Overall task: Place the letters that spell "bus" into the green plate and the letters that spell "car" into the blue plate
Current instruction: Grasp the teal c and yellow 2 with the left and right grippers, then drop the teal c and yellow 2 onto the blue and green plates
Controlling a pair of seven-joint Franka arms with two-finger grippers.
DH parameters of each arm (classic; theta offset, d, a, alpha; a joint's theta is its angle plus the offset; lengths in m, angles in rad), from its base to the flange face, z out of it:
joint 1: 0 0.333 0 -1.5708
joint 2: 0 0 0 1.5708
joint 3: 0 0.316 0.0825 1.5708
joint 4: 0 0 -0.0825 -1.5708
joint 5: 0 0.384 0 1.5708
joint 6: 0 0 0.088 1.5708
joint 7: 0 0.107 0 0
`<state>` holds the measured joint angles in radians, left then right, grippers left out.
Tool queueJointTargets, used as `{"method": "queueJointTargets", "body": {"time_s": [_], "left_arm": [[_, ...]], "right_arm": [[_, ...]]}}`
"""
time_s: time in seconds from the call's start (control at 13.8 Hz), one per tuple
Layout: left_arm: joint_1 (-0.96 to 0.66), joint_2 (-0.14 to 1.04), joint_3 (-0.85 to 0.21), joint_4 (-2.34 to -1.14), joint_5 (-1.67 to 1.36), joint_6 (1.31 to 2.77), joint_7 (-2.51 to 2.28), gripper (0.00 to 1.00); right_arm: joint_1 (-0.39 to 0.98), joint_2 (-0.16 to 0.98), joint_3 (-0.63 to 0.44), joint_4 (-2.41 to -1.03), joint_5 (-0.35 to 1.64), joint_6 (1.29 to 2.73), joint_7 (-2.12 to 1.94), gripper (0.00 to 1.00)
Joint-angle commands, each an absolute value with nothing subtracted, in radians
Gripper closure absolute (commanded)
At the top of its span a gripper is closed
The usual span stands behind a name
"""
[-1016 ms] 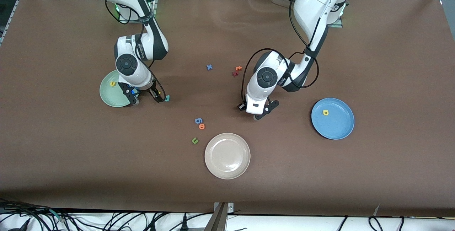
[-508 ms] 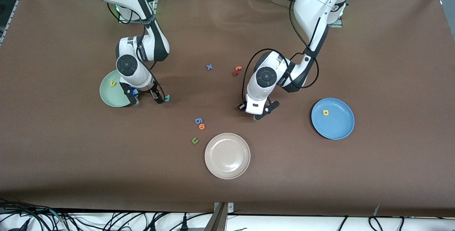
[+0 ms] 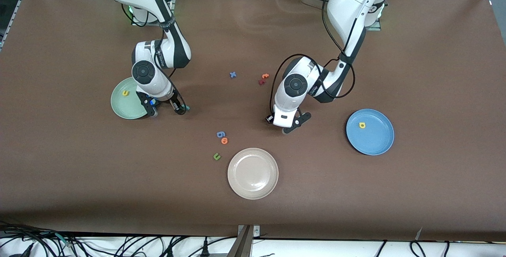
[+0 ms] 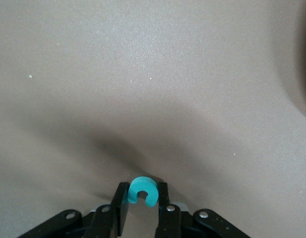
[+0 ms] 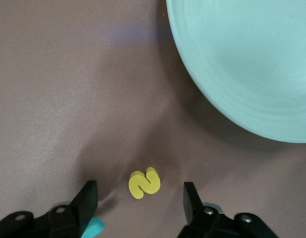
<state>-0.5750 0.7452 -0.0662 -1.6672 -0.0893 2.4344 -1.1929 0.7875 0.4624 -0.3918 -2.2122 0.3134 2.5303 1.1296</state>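
The left hand [image 4: 142, 208] was down at the brown surface [image 3: 395, 193], in its middle part, between the cream-white plate [image 3: 253, 173] and the blue plate [image 3: 370, 131], and it gripped a teal "c" [image 4: 141, 190] between its two fingers [image 4: 121, 206]. The blue plate lay toward the left arm's end and carried a yellow "a" [image 3: 362, 125] near its middle.

The right hand [image 5: 139, 201] stood low over the surface just beside the green plate [image 3: 122, 106], which lay toward the right arm's end. Its fingers [image 5: 86, 199] were spread apart, one on each side of a yellow "s" [image 5: 143, 182] that lay flat on the surface and touched neither of them. A teal letter [image 3: 186, 108] showed just beside that hand in the front view; which letter it was could not be told. In the green plate lay a yellow-orange "u" [image 3: 125, 93].

Loose on the surface between the two arms were a blue "x" [image 3: 233, 74], an orange letter [image 3: 265, 76] and a dark red letter [image 3: 261, 82] touching it. Nearer the front edge, beside the cream-white plate, lay a blue letter [image 3: 220, 134], an orange "o" [image 3: 224, 140] and a dark green "u" [image 3: 216, 156].
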Motion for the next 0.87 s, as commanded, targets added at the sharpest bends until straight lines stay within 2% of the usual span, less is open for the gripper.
{"method": "queueJointTargets", "body": {"time_s": [0.0,0.15,0.22,0.44,0.51,0.65,0.8], "left_arm": [[-0.578,0.746,-0.055,-1.661,-0.057,2.404,-1.207,0.76],[-0.566,0.738,-0.038,-1.613,-0.055,2.3,-1.201,0.78],[-0.543,0.726,-0.037,-1.582,-0.055,2.222,-1.171,0.79],[-0.462,0.684,-0.04,-1.56,-0.055,2.082,-1.024,0.8],[-0.444,0.67,-0.04,-1.56,-0.055,2.048,-0.99,0.8],[-0.393,0.657,-0.037,-1.562,-0.055,1.987,-0.898,0.8],[-0.336,0.649,-0.035,-1.56,-0.054,1.948,-0.809,0.81]], "right_arm": [[0.784,0.465,-0.39,-2.22,0.342,2.54,1.06,0.22],[0.784,0.465,-0.39,-2.22,0.342,2.54,1.058,0.24],[0.784,0.465,-0.39,-2.22,0.342,2.539,1.057,0.31],[0.784,0.465,-0.388,-2.22,0.342,2.536,1.046,0.66],[0.782,0.465,-0.39,-2.221,0.342,2.534,1.04,0.73],[0.781,0.465,-0.39,-2.221,0.342,2.533,1.039,0.74],[0.781,0.465,-0.388,-2.22,0.342,2.533,1.039,0.85]]}}
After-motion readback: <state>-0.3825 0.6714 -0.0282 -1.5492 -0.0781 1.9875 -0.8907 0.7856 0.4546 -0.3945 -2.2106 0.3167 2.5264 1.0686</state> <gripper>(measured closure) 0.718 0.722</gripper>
